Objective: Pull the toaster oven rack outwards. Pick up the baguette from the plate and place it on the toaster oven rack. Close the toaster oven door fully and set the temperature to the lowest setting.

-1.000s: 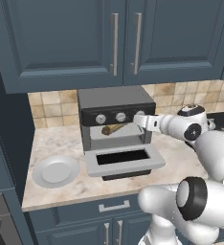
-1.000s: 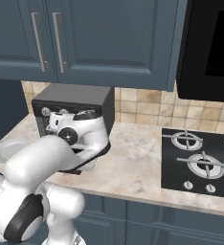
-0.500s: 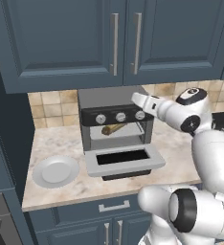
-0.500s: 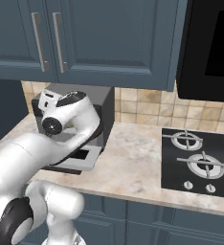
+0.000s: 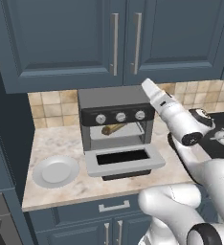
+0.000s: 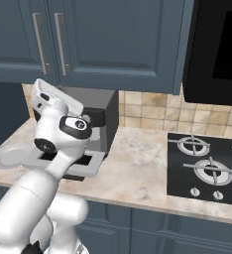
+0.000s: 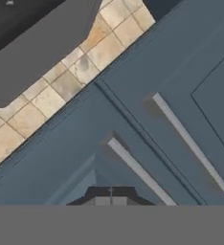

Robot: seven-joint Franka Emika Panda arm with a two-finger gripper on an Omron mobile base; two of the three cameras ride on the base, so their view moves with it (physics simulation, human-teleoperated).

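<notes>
Left base view shows the claw raised above the right rear corner of the toaster oven, pointing up and back toward the wall cupboards. Its fingers are pressed together with nothing between them; in the hand view the two dark tips meet at the bottom edge. Ahead of the claw in that view run the two pale bar handles of the blue cupboard doors, with the tan tiled backsplash and the oven's dark grey top off to one side.

Below and to the left of the claw, the black control strip carries three round silver knobs. Under the strip the cavity is open, and the baguette lies inside it on the pale grey rack. Lower still and nearer the base, the toaster oven door hangs folded down flat, its dark window facing up.

Farther left of the claw and well below it, the plate sits on the marble counter, apart from the oven.

Right base view has the claw up over the oven, with the gas hob well away on the far side of the counter.
</notes>
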